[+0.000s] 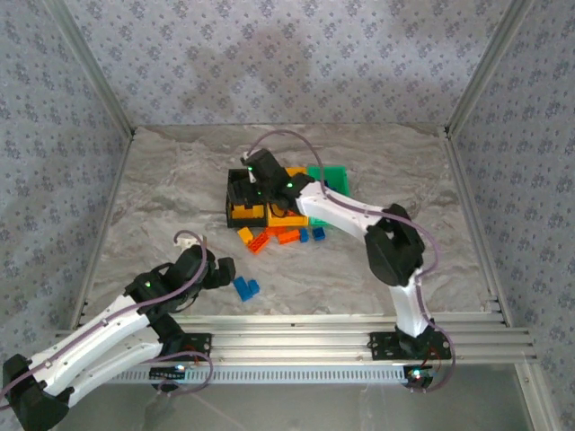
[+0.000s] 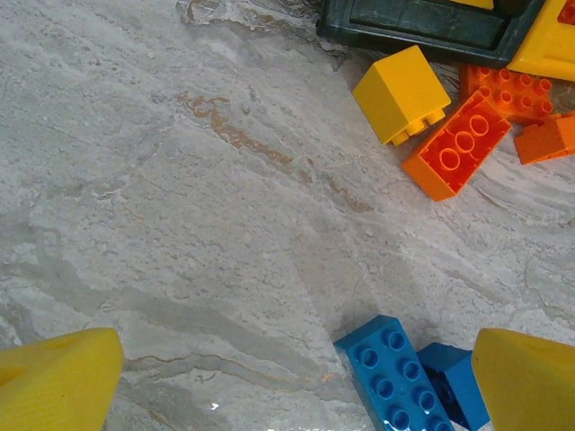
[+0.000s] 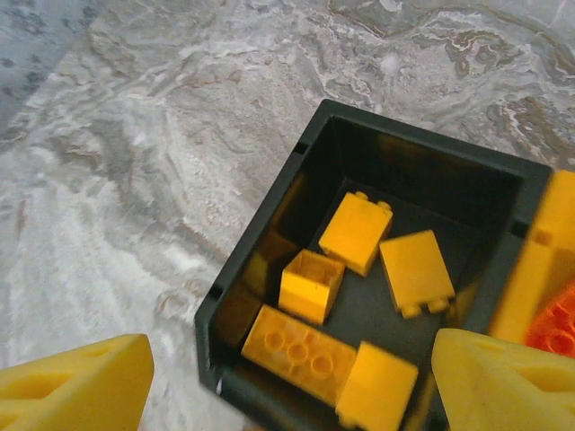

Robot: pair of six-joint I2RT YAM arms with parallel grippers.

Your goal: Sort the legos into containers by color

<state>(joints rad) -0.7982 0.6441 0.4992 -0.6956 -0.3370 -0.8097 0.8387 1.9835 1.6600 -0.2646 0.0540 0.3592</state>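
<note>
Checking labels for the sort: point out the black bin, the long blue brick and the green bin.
black bin [image 3: 422,157]: right wrist view, far inner wall.
long blue brick [image 2: 388,370]: left wrist view, studded top.
green bin [image 1: 334,176]: top external view, uncovered far part.

black bin [image 3: 422,166] under right gripper [image 3: 287,386]: five yellow bricks [image 3: 312,285] inside | two blue bricks [image 2: 391,377] touching, at left gripper [image 2: 292,382]

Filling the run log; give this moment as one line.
left claw: open, empty, near blue legos | right claw: open, empty, above black bin | inside: five yellow legos
</note>
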